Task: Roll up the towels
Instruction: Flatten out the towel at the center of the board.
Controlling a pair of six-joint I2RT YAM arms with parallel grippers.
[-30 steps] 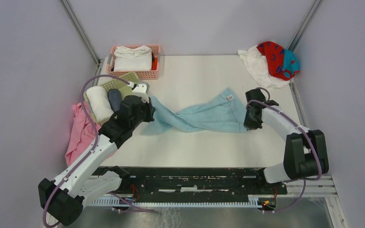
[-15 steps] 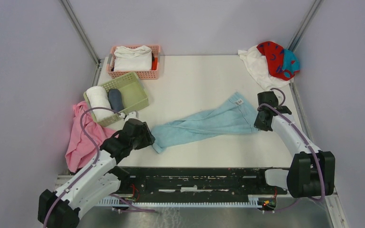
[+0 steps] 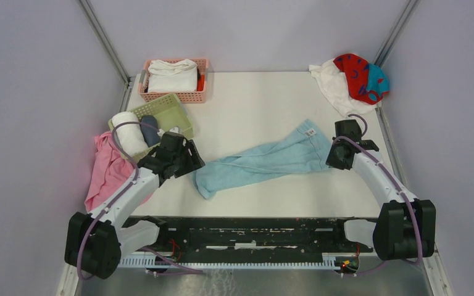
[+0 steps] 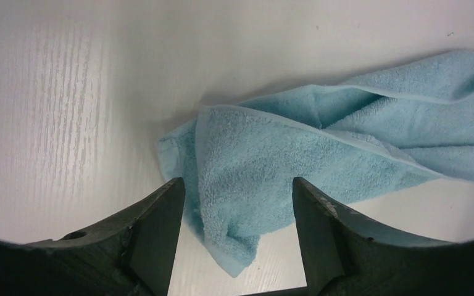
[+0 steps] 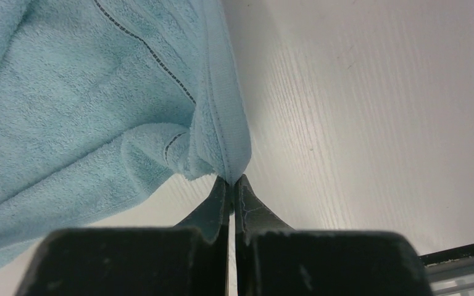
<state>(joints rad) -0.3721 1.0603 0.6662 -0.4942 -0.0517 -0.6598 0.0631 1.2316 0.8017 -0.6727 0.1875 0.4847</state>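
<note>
The light blue towel [image 3: 259,163] lay across the middle of the tabletop [image 3: 253,105], a crumpled, half-twisted strip running from near left to far right. The right claw [image 5: 229,182] was clenched on its hemmed far-right corner. The left claw [image 4: 236,183] hung released, its fingers spread over the bunched near-left end.

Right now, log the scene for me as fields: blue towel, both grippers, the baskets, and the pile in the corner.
blue towel: unrolled, bunched lengthwise across the table
left gripper: open, over the towel's left end
right gripper: shut on the towel's right corner
green basket: holds a white roll and a dark roll
pink basket: holds a folded white cloth
far right corner: white towel and red towel, heaped, unrolled
pink cloth: bunched at the left edge
</note>
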